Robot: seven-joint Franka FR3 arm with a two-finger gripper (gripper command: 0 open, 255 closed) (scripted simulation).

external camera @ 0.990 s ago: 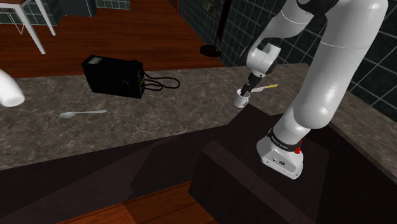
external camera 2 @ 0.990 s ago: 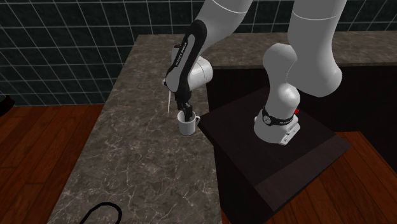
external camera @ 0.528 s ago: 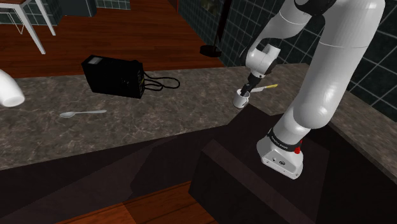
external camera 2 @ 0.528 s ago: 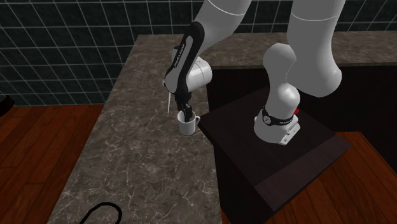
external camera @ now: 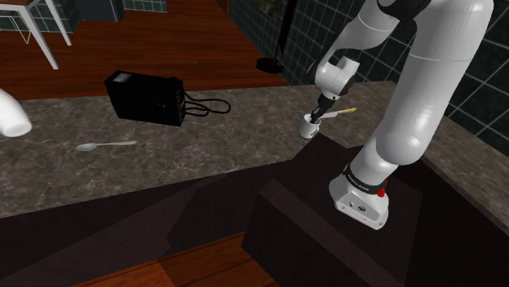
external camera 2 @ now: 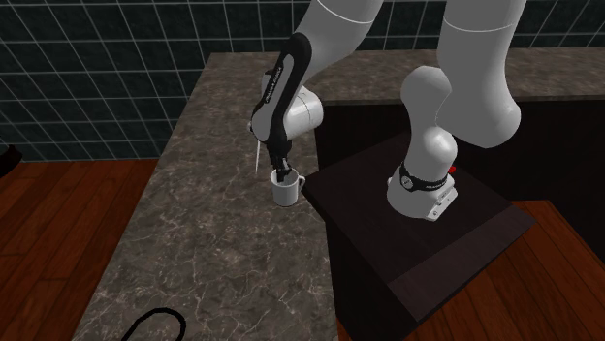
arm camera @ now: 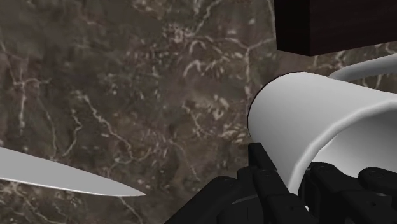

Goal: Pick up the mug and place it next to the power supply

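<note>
The black gripper (external camera 2: 280, 172) is clasping the wall of the white mug (external camera 2: 287, 193), which is standing upright on the marbled countertop (external camera 2: 194, 228).

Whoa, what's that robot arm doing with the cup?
The robot arm has its black gripper down on a white mug, one finger inside and one outside, pinching the mug's wall. The mug stands on the stone counter, close to the robot's stand, not yet lifted. The black power supply it should go next to sits far along the counter, with a spoon lying near it.
</note>
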